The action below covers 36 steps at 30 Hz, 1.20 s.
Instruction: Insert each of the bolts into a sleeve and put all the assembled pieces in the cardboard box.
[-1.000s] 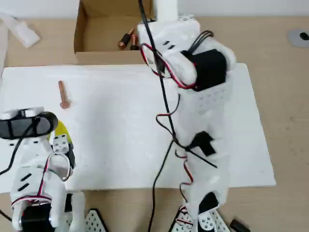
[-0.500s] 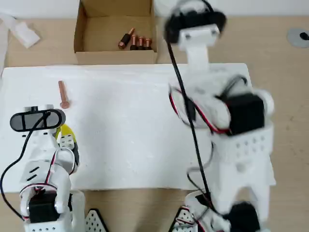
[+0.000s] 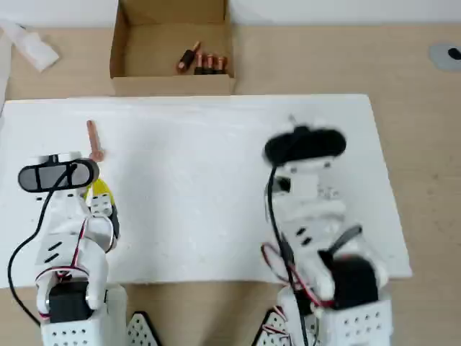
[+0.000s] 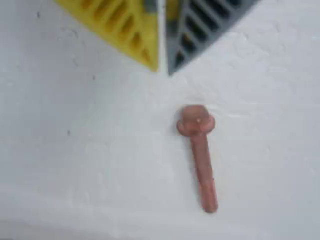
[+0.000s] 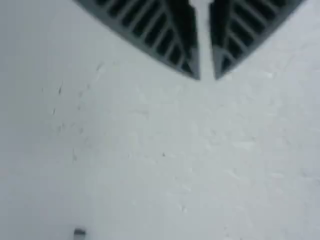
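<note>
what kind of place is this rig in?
Probably a lab or workshop bench: a wooden table topped with a white foam sheet, a cardboard box of assembled pieces, one loose bolt.

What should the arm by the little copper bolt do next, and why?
Probably the left gripper should open and ease over the loose bolt. It stands shut just short of the bolt's head, and that bolt lies alone on the white foam sheet, while assembled pieces lie in the cardboard box.
</note>
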Each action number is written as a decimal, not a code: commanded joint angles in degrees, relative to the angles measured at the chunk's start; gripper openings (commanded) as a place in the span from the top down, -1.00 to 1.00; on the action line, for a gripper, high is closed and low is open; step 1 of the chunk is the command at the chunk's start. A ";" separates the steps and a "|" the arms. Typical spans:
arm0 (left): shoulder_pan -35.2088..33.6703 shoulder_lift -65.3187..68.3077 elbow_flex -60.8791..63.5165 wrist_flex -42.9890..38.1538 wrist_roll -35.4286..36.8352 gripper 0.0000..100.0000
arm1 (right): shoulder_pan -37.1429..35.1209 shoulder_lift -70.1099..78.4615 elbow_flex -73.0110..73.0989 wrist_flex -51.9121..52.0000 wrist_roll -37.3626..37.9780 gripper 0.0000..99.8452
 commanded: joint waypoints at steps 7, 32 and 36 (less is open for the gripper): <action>0.53 -0.40 1.76 -1.05 -0.44 0.99 | 1.01 -30.99 18.51 -8.26 10.90 0.98; 0.62 -0.40 14.86 -1.14 -0.44 0.99 | 1.01 -30.90 37.49 -8.09 18.55 0.98; 0.62 -0.40 14.86 -1.14 -0.44 0.99 | 1.01 -30.90 40.57 -8.18 18.55 0.98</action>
